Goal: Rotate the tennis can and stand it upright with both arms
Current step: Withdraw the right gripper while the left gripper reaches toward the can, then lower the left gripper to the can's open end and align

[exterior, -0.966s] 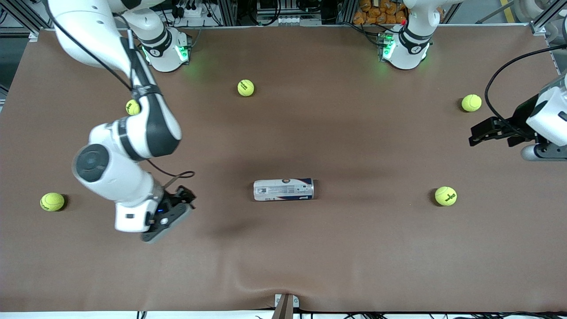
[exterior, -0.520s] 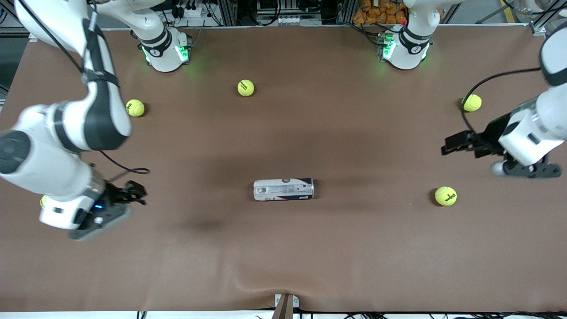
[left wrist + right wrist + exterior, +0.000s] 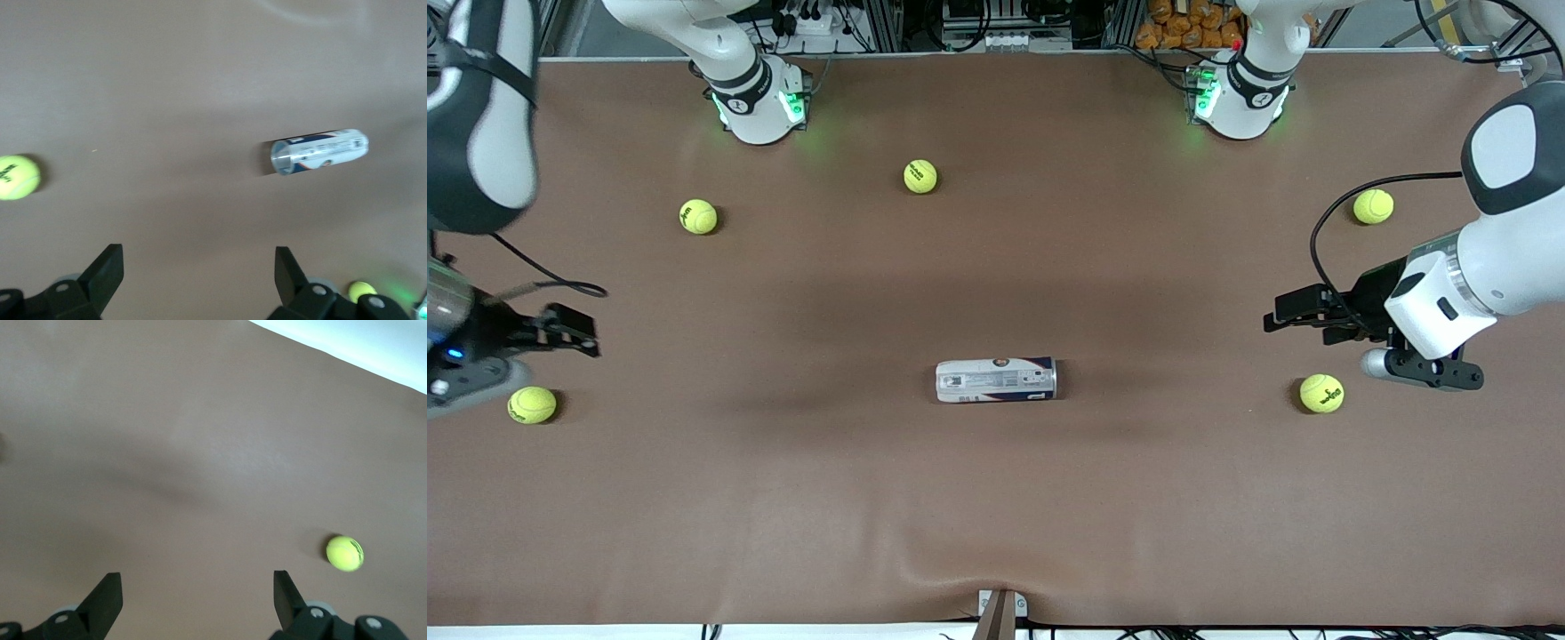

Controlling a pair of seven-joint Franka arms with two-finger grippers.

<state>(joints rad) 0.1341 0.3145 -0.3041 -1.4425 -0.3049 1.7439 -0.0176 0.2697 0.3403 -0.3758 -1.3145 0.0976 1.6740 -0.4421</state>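
Note:
The tennis can (image 3: 996, 380) lies on its side mid-table, with a white and navy label; it also shows in the left wrist view (image 3: 320, 152). My left gripper (image 3: 1279, 313) is open and empty. It hangs over bare table toward the left arm's end, well apart from the can and pointing at it; in its wrist view (image 3: 199, 257) the jaws are spread wide. My right gripper (image 3: 583, 331) is open and empty over the right arm's end of the table, far from the can. Its wrist view (image 3: 198, 580) shows only bare table between the jaws.
Several yellow-green tennis balls lie around. One (image 3: 1321, 393) is under the left wrist, also in its view (image 3: 17, 177). One (image 3: 532, 404) is by the right gripper (image 3: 345, 553). Others (image 3: 1373, 206), (image 3: 920, 176), (image 3: 698, 216) lie closer to the bases.
The right arm has swung away from the can toward its own end of the table. The left gripper has moved in toward the can and lower in the front view. The can has not moved.

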